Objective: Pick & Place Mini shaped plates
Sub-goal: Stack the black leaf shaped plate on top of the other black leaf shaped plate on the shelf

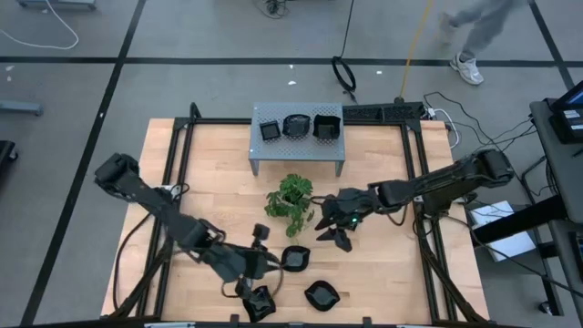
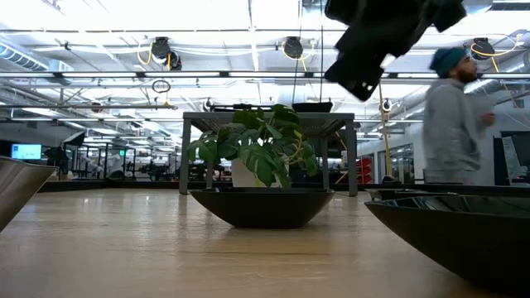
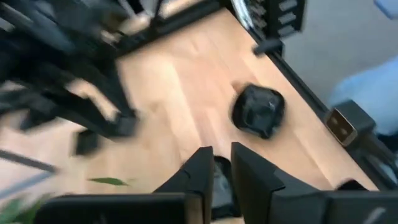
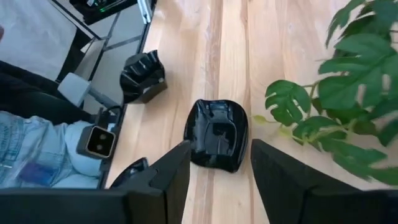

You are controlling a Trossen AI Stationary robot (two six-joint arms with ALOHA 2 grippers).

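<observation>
A: Black glossy plates: three on the grey shelf (image 1: 297,148), two on the wood near the front edge, one (image 1: 294,258) by the plant (image 1: 291,200).
B: Step?
A: Picking, I'd say. Right gripper (image 4: 214,163) hangs above it, jaws part open, nothing held. Left gripper (image 1: 258,299) is over another plate (image 1: 260,303), fingers narrow; can't tell if gripped.
B: Next?
A: Prob. lower left, straddle rim, close.

Six mini shaped plates show in the high view: three on the grey perforated shelf (image 1: 298,146) at the far side, a square one (image 1: 271,130), a round one (image 1: 295,125) and another square one (image 1: 326,126), and three on the near table, at (image 1: 295,259), (image 1: 322,294) and (image 1: 260,303). One green plant (image 1: 291,202). Two robot arms. One person (image 2: 454,116).
</observation>
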